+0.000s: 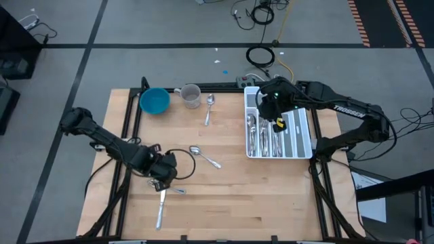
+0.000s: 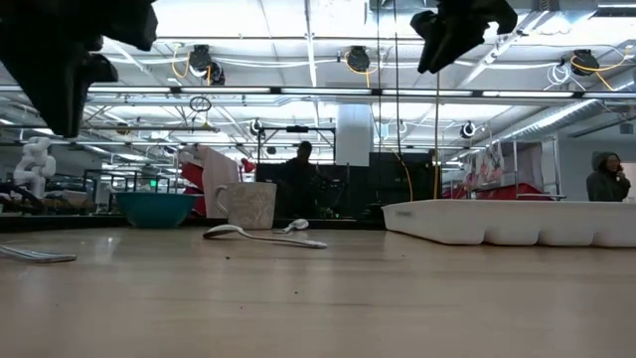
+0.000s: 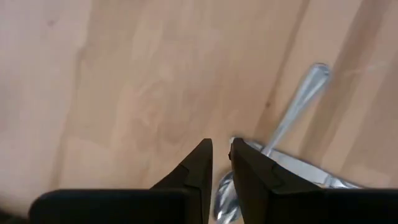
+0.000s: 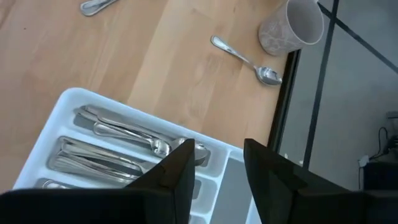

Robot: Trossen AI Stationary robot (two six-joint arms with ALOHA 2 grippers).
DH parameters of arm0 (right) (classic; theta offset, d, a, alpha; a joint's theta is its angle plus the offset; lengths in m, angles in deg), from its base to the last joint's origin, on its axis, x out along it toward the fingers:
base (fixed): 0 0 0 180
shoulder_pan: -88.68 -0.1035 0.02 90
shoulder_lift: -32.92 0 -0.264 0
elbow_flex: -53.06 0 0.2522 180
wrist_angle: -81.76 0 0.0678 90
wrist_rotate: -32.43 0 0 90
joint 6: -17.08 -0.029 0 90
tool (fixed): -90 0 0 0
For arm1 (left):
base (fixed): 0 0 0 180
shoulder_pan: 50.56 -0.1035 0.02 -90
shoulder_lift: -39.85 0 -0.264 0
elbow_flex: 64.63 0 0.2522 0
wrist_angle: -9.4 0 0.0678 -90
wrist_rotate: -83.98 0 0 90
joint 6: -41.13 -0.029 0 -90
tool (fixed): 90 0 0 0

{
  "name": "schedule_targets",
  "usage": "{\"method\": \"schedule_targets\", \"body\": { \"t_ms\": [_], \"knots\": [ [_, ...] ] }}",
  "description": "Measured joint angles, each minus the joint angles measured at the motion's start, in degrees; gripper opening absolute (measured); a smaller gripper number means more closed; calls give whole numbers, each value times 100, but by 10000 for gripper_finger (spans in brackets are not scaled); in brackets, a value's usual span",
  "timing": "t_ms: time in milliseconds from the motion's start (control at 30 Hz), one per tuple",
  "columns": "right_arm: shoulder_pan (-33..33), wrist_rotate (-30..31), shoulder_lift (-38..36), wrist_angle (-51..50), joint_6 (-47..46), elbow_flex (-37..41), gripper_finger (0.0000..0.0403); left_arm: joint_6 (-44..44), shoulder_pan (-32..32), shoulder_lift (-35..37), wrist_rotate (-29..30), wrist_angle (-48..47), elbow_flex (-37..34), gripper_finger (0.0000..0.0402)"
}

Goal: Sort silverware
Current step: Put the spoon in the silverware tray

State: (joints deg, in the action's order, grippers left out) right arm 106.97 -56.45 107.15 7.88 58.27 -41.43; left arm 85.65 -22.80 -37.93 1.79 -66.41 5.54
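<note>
Loose silverware lies flat on the wooden table: a spoon (image 1: 209, 108) near the mug, a spoon (image 1: 205, 157) mid-table, a small piece (image 1: 178, 191) and a knife (image 1: 161, 209) near the front. More pieces lie in the white tray (image 1: 306, 152). My left gripper (image 1: 161, 181) hangs above the table by the knife's far end, fingers a narrow gap apart (image 3: 221, 149). A silver piece (image 3: 298, 102) shows past them and through the gap. My right gripper (image 4: 219, 155) is open and empty over the tray's far end (image 4: 68, 96).
A blue bowl (image 1: 154, 102) and a speckled mug (image 1: 191, 95) stand at the table's far left. The tray takes up the right side. Bare wood lies between the mid-table spoon and the tray. People show in the room behind (image 2: 608, 179).
</note>
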Motion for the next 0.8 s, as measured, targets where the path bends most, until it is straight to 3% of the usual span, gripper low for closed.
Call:
{"method": "schedule_targets", "body": {
  "t_ms": [100,433,800],
  "knots": [
    [0,-10,0,-31,2,0,130,-119,222,2,-7,324,-162,66],
    [0,-129,0,-4,131,0,130,-476,708,2,-897,916,-514,66],
    [0,-122,0,2,83,0,130,-137,709,0,-350,1159,-526,66]
  ]
}}
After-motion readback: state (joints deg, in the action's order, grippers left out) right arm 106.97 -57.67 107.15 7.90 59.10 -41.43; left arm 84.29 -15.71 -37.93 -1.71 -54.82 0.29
